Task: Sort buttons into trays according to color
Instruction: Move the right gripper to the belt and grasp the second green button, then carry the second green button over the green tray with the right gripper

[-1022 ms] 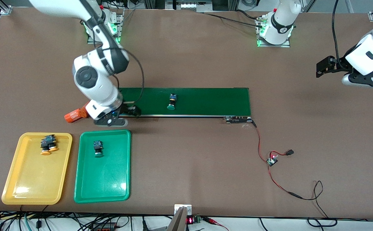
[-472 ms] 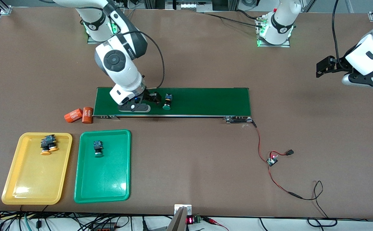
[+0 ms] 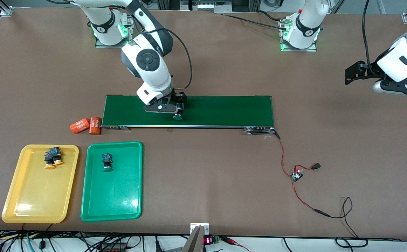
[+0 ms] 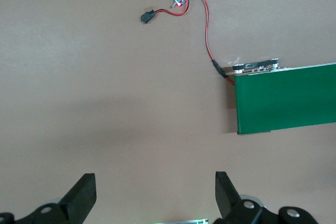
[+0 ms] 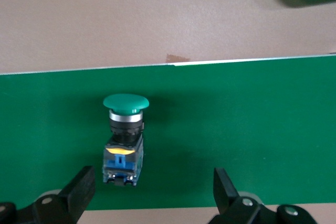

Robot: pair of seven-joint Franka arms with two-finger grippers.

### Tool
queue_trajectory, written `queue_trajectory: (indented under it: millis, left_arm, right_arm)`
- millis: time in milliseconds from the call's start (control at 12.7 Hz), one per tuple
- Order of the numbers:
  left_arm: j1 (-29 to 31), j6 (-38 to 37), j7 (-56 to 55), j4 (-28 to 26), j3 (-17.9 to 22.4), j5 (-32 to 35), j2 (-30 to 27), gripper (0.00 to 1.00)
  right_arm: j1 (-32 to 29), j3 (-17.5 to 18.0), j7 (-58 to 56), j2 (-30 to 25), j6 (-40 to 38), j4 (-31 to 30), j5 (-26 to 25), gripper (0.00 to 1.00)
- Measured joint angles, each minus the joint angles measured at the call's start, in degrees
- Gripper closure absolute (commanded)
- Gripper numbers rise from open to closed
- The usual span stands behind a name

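- Right pincer hangs spread over the conveyor belt, fingers straddling the last green button lying on its side there, not yet pinched.
- Nearest the front camera, the yellow tray holds two orange-capped buttons touching each other; done.
- Beside it at 3 o'clock, the green tray holds one green-capped button; it wants one more.
- Two orange cylinders lie on the bench at the belt's end.
- Left pincer waits, spread and empty, over bare bench at the left arm's end.
- Judged three of four sorted.
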Motion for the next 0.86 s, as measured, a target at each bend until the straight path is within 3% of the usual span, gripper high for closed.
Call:
queue_trajectory:
  millis: [315, 472, 550, 786, 865]
  left_arm:
    - [1.0, 0.0, -0.1, 0.9, 0.5, 0.0, 1.6, 0.0]
    - [2.2, 0.0, 0.0, 2.0, 0.6, 0.0, 2.9, 0.0]
    - [2.3, 0.0, 0.0, 2.2, 0.5, 0.0, 3.2, 0.0]
    - [2.2, -0.3, 0.0, 2.7, 0.3, 0.0, 3.3, 0.0]
    - [2.2, -0.8, 0.0, 2.8, 0.3, 0.0, 3.3, 0.0]
  right_arm:
    - [0.3, -0.1, 1.1, 2.0, 0.7, -0.2, -2.1, 0.0]
    - [0.3, -0.1, 1.1, 2.5, 1.1, -0.2, -2.3, 0.09]
    - [0.3, -0.2, 1.1, 2.8, 1.4, -0.2, -2.7, 0.17]
    - [0.3, -0.4, 1.1, 3.7, 1.7, -0.2, -4.9, 0.75]
    - [0.2, -0.5, 1.1, 3.8, 1.9, -0.2, -5.3, 0.86]
